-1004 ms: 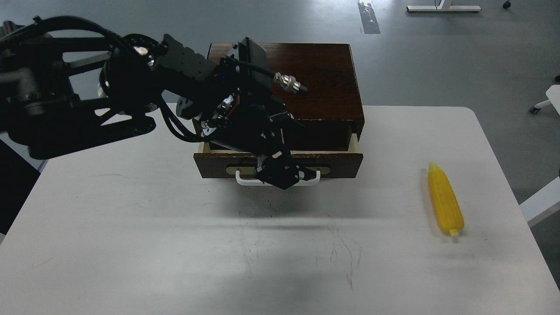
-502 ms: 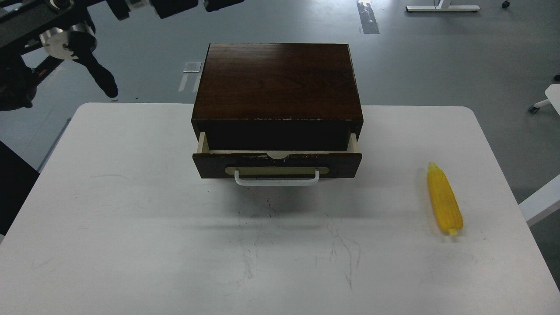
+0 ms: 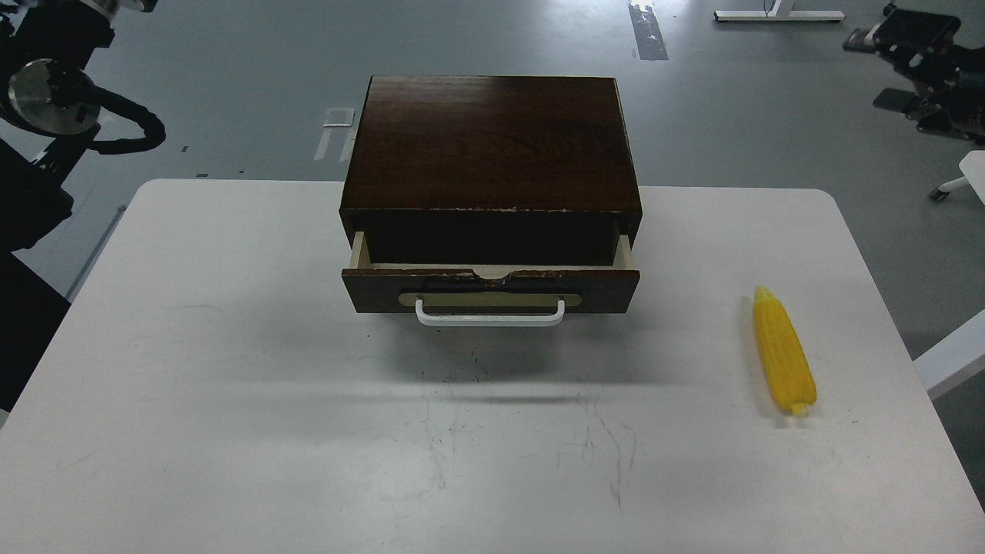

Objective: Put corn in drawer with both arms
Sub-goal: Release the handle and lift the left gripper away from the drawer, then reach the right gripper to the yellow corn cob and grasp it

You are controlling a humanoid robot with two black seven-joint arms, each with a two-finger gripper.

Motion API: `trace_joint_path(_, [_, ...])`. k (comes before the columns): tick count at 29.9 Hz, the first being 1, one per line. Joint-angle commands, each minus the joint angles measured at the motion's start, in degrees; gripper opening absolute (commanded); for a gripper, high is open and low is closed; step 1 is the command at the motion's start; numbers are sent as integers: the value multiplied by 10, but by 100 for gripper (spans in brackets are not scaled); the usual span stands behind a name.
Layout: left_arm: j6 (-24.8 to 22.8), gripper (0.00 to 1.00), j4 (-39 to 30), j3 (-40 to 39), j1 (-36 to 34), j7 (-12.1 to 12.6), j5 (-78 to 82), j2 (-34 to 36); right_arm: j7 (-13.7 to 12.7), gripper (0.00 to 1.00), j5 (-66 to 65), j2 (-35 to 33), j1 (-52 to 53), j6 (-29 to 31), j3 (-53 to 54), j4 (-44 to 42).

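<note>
The yellow corn (image 3: 783, 352) lies on the white table (image 3: 231, 369) at the right, stub end toward me. The dark wood cabinet (image 3: 492, 138) stands at the table's back middle. Its drawer (image 3: 490, 288) is pulled out a little, with the white bar handle (image 3: 489, 318) facing me and a dark gap behind the front. Only part of my left arm (image 3: 54, 100) shows at the top left, and its gripper is out of view. My right gripper (image 3: 912, 65) shows small and dark at the top right, far above and behind the corn. I cannot tell its fingers apart.
The table's right edge runs close to the corn. A white furniture leg (image 3: 950, 350) stands just off that edge. Grey floor lies behind the cabinet, with a white stand base (image 3: 777, 14) far back.
My left gripper has let go of the drawer handle and the arm has pulled back up to the top left. My right arm has come into view at the top right. The drawer stays partly open.
</note>
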Motion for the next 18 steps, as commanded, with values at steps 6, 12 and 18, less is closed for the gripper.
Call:
trace_joint_path(6, [0, 98, 18, -17, 87, 26, -54, -5, -39, 100, -200, -11, -50, 0, -7, 122])
trace_joint_path(12, [0, 98, 18, -17, 137, 36, -53, -24, -58, 100, -223, 35, -128, 0, -9, 87])
trace_joint_path(18, [0, 98, 18, -17, 143, 36, -54, -29, -56, 100, -223, 64, -167, 0, -9, 34])
